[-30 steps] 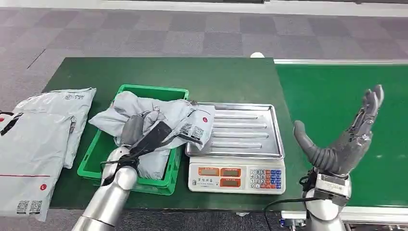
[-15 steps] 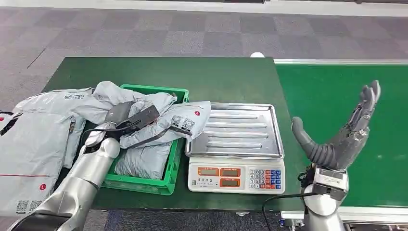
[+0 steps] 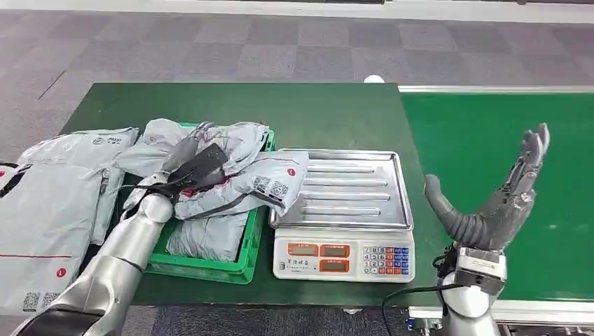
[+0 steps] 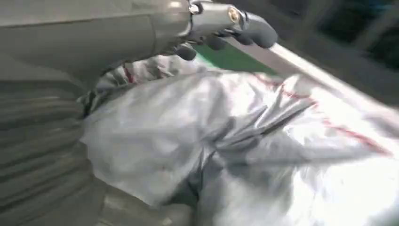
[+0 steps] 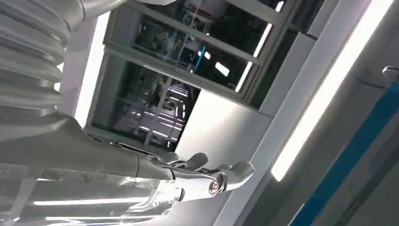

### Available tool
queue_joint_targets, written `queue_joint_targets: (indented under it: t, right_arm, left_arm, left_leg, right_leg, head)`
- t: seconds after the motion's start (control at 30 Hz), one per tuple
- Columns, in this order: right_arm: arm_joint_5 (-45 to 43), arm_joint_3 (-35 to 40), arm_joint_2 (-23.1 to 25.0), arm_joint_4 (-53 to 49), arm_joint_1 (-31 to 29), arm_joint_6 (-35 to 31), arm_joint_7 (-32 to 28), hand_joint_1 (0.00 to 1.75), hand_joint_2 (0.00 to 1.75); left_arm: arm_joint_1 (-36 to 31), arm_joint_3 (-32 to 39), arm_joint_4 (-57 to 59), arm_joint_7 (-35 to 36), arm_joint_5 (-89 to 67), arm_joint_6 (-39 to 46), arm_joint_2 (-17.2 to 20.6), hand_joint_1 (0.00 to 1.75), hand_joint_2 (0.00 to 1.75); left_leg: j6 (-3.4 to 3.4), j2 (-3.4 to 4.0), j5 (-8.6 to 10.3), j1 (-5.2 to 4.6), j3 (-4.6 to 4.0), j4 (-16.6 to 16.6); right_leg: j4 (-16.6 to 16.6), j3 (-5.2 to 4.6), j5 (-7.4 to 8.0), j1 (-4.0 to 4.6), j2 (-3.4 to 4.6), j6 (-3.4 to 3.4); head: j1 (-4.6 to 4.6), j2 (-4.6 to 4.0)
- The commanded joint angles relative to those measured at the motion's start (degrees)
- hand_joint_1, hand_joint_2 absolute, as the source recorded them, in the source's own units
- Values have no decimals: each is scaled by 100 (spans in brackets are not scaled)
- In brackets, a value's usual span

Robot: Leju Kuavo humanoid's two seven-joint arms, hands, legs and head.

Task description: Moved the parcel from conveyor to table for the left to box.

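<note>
The robot's left hand (image 3: pixel 188 166) is letting go of a crumpled grey plastic mailer parcel (image 3: pixel 259 178) on the green plastic crate (image 3: pixel 210 264) on the dark green desk (image 3: pixel 315 115); the parcel is draping across the crate's near corner and one end is lying on the silver tray of the white electronic scale (image 3: pixel 343 210); another grey bag is already sitting inside the crate.

The likely trouble, judging from this, is the trailing end; as the hand lets go with the parcel half on the scale, the parcel may be hanging over the crate's rim or sliding onto the tray rather than dropping in; the slack film could also be slipping out of a loose hold.

The left fingers (image 3: pixel 199 162) are opening away from a fold of the parcel, with the thumb under it in the left wrist view; the right hand (image 3: pixel 490 203) is standing raised over the green conveyor belt (image 3: pixel 490 133), its fingers spread wide apart and holding nothing; two flat grey mailer bags (image 3: pixel 49 203) are lying on the desk's left end.
</note>
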Motion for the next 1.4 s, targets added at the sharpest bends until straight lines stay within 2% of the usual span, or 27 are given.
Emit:
queue_joint_targets:
  t: [0.03,0.17,0.23,0.37,0.5,0.57,0.6,0.77,0.83,1.07,1.1,1.17,1.2,1.3,1.4]
  right_arm:
    - [-117,-258,-291,-64,50,36,-5,0,175]
    - [-113,-247,-289,-59,50,38,-5,0,175]
    - [-170,-231,-365,-69,149,13,-5,0,175]
    - [-248,-117,-488,-197,323,-174,-5,0,175]
    - [-221,-181,-399,-83,293,-60,-5,0,175]
    - [-255,-157,-379,24,193,35,-5,0,175]
    - [-299,-139,-332,144,73,168,-5,0,175]
    - [-270,-132,-270,260,-33,209,-5,0,175]
    - [-315,-202,-113,554,-224,519,-5,0,175]
    - [-578,-285,-94,693,-224,832,-5,0,175]
    - [-853,-273,-97,714,-235,1136,-5,0,175]
    - [-845,-228,-73,770,-255,1209,-5,0,175]
    - [-803,-209,-46,852,-221,1231,130,0,175]
    - [-850,-270,-94,1366,-338,1570,706,0,175]
    - [-1070,-521,-23,1759,-432,1922,857,0,175]
  left_arm:
    - [1494,-257,-3062,-430,1537,84,174,0,175]
    - [1494,-241,-3055,-448,1603,89,174,0,175]
    - [1781,-173,-3450,-691,1847,283,111,0,175]
    - [2309,-121,-4104,-687,1921,580,56,0,175]
    - [2691,32,-4427,-1153,2440,935,-116,0,175]
    - [2801,-44,-4563,-1384,2934,700,-208,0,175]
    - [2861,-176,-4584,-1426,3376,308,-248,0,175]
    - [2880,-308,-4525,-1465,3429,292,-308,0,175]
    - [2716,-689,-3906,-1524,3856,-272,-446,0,175]
    - [2624,-1004,-3500,-1606,3866,-426,-661,0,175]
    - [2609,-1089,-3469,-1636,3818,-462,-653,0,175]
    - [2603,-1108,-3379,-1620,3864,-460,-776,0,175]
    - [2628,-1150,-3319,-1427,3772,-171,-882,0,175]
    - [2806,-1341,-3423,-1338,3803,-57,-856,0,175]
    - [2982,-1436,-3544,-1385,3876,-392,-761,0,175]
  left_leg:
    - [1,2,-2,-1,-1,-5]
    - [1,5,-10,1,-6,-2]
    - [1,1,-9,3,-6,-5]
    - [2,8,-11,0,-6,-6]
    - [2,10,-14,-1,-7,-4]
    - [4,10,-16,1,-6,-5]
    - [4,11,-17,1,-8,-4]
    - [4,14,-16,1,-5,-7]
    - [5,1,-11,-1,-7,-8]
    - [5,-5,-11,-1,-4,-9]
    - [4,-5,-8,1,2,-18]
    - [4,-4,-12,2,-6,-9]
    - [5,-1,-14,0,-9,-5]
    - [5,-1,-13,2,-3,-11]
    - [7,12,-16,1,-1,-13]
  right_leg:
    - [-6,-1,-1,-1,6,-2]
    - [-4,-10,-4,2,6,-4]
    - [-9,-7,-4,3,4,-6]
    - [-8,-11,-6,1,8,-6]
    - [-5,-12,-8,0,8,-5]
    - [-8,-10,-8,2,9,-7]
    - [-6,-13,-8,2,10,-7]
    - [-11,-11,-6,2,15,-8]
    - [-11,-7,-6,0,0,-6]
    - [-12,-3,-7,-1,-8,-6]
    - [-23,3,-3,2,-5,-9]
    - [-14,-4,-6,2,-5,-7]
    - [-9,-7,-7,1,-3,-6]
    - [-16,-2,-5,3,-2,-7]
    - [-19,-1,-3,2,11,-5]
  head:
    - [-2,0]
    - [-2,0]
    - [-2,0]
    - [-2,0]
    - [-2,0]
    - [-2,0]
    - [0,0]
    - [-2,0]
    - [0,0]
    - [0,0]
    - [0,0]
    - [0,0]
    - [0,0]
    - [0,0]
    - [0,0]
